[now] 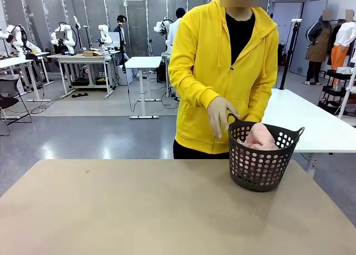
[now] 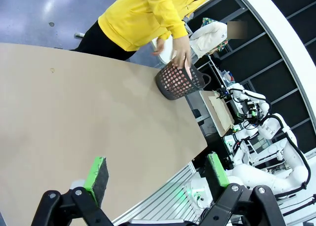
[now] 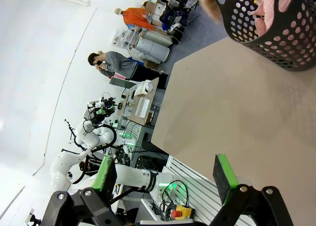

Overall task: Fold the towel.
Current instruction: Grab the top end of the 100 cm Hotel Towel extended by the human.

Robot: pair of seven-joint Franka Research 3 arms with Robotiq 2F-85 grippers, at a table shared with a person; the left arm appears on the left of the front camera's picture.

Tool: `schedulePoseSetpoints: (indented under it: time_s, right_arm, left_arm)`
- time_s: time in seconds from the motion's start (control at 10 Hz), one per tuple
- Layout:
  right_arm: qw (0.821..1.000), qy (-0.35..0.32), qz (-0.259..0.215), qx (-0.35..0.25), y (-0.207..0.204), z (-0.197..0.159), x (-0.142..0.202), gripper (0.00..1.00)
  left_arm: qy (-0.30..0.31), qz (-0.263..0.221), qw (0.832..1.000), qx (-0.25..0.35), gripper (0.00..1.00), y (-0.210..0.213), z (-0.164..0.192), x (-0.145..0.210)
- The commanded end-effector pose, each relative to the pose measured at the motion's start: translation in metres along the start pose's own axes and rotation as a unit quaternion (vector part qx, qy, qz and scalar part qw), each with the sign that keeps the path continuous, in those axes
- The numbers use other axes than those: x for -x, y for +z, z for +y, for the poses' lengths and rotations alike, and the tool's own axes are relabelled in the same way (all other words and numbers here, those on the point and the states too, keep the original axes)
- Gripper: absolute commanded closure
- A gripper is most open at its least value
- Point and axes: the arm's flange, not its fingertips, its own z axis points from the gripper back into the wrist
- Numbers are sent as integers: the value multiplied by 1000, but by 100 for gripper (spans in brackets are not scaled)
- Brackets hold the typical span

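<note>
Not started: towel [image 1: 260,137] bunched up in the basket [image 1: 261,168].
The basket is at the far right of the table [image 1: 122,210], with the person's hand [image 1: 221,116] at its rim. The left gripper [image 2: 157,172] and right gripper [image 3: 165,172] have jaws spread, holding nothing. Taking out, spreading and folding are all left.
</note>
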Motion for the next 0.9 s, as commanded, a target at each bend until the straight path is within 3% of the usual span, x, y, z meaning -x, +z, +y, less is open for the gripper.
schedulePoseSetpoints:
  time_s: [0.0, 0.8]
  right_arm:
    - [1000, 11, -6, -7, -1, 0, -1, 0]
    - [1000, 11, -6, -7, -1, 0, -1, 0]
  left_arm:
    - [-10, -5, 1000, 8, 0, 1, 0, -3]
    - [-10, -5, 1000, 8, 0, 1, 0, -3]
